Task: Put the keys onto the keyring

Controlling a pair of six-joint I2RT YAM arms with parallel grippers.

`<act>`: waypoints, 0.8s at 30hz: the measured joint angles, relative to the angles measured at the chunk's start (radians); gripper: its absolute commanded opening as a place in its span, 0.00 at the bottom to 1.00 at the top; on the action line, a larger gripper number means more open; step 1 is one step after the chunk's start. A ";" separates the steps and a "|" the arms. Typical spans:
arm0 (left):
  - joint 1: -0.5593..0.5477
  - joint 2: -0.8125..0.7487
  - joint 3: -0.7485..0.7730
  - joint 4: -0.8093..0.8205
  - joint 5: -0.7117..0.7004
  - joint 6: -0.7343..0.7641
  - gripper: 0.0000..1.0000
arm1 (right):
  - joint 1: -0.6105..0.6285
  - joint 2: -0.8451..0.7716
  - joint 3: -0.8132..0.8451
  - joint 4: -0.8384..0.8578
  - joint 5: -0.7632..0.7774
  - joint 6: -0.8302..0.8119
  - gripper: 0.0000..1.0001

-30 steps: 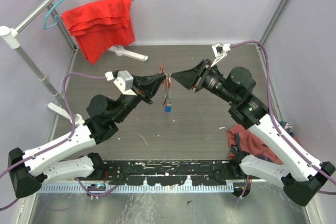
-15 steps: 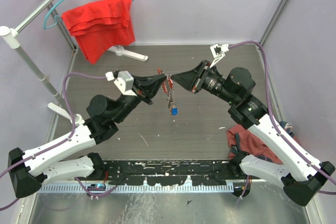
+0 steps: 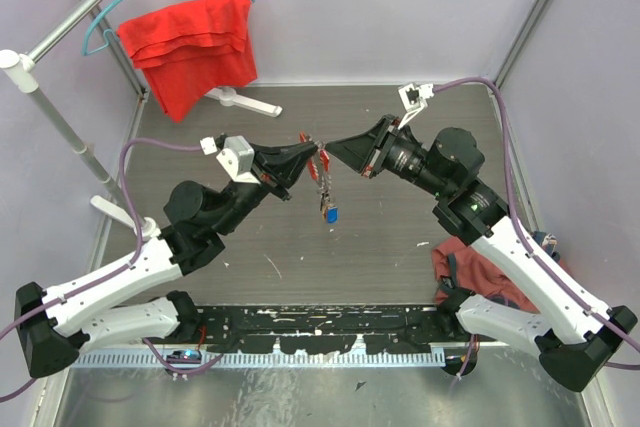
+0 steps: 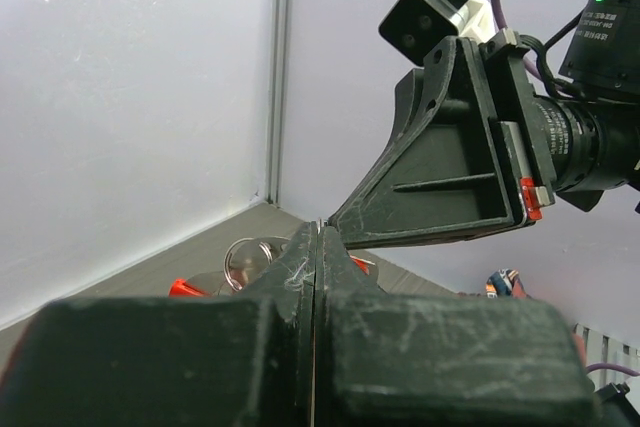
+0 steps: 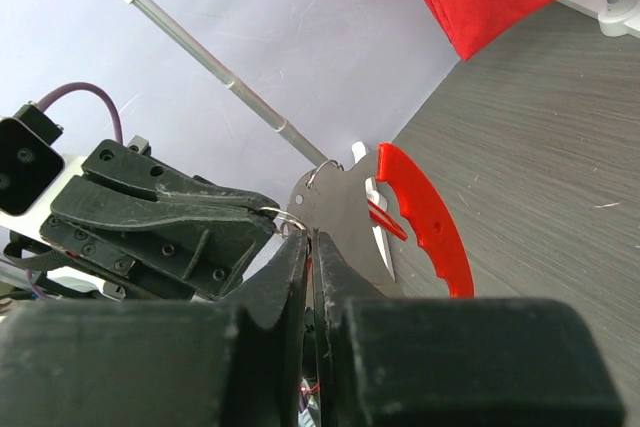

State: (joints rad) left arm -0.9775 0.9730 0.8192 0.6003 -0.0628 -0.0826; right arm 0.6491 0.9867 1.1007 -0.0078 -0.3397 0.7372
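I am pinching the keyring (image 5: 283,215) in the shut left gripper (image 3: 313,156) above the table (image 3: 400,237), while the right gripper (image 3: 331,151) is clamping a red-headed key (image 5: 425,227) against it. Other keys (image 3: 326,205) are dangling below, apparently threaded; this one seemingly not yet.

Right gripper (image 5: 312,243) and left gripper (image 5: 255,222) meet tip to tip at a key (image 5: 340,212).
The right gripper's fingers press together on the silver key, which has a red plastic head (image 5: 425,217). A thin wire keyring (image 5: 285,217) sits at the left gripper's tip, above the grey table (image 5: 560,147).
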 measured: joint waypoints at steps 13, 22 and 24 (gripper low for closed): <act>0.000 -0.003 0.000 0.000 0.003 0.002 0.00 | 0.000 0.015 0.001 -0.024 -0.004 -0.010 0.11; 0.000 -0.003 0.000 0.000 0.013 0.002 0.00 | 0.000 0.010 0.027 -0.055 -0.008 -0.111 0.32; 0.000 -0.003 0.000 0.000 0.020 0.002 0.00 | 0.000 0.002 0.034 -0.056 -0.016 -0.159 0.33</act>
State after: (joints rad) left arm -0.9771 0.9703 0.8192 0.5999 -0.0425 -0.0807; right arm 0.6491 0.9886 1.1343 -0.0635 -0.3553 0.5781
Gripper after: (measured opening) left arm 0.006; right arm 0.304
